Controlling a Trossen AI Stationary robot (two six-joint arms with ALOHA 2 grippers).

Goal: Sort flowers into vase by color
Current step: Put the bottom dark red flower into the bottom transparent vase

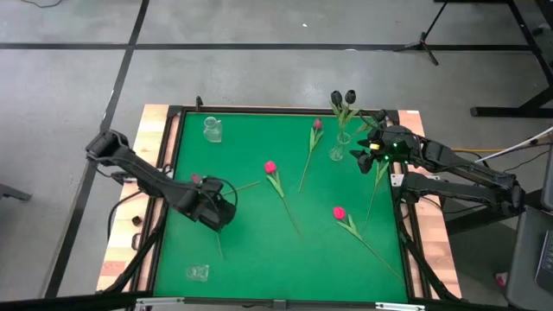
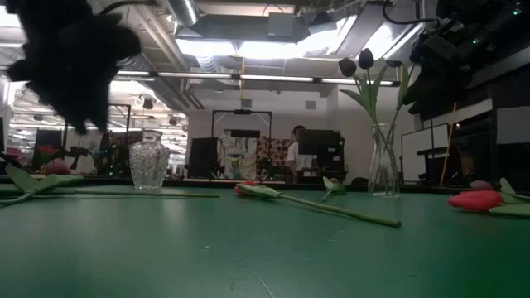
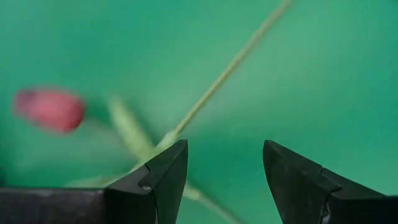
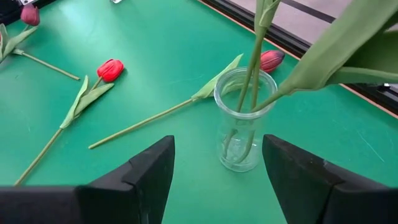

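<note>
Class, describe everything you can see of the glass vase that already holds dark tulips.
The tall vase is clear glass, a narrow cylinder with a thick rim, standing upright on the green mat near its far right corner. It holds three thin green stems that rise to three near-black tulips, with a long leaf bending out over the rim. A maroon tulip lies just behind it. The right gripper hovers close by, jaws open, not touching.

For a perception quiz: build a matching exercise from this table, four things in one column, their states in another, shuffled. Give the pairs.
Things:
1. near-black tulips
2. round glass vase
3. left gripper
4. tulip by the tall vase

States:
A. empty, upright
B. lying flat on the green mat
C. standing in the tall glass vase
D. fingers apart above a pink-red tulip

Pairs: 1-C, 2-A, 3-D, 4-B
</note>
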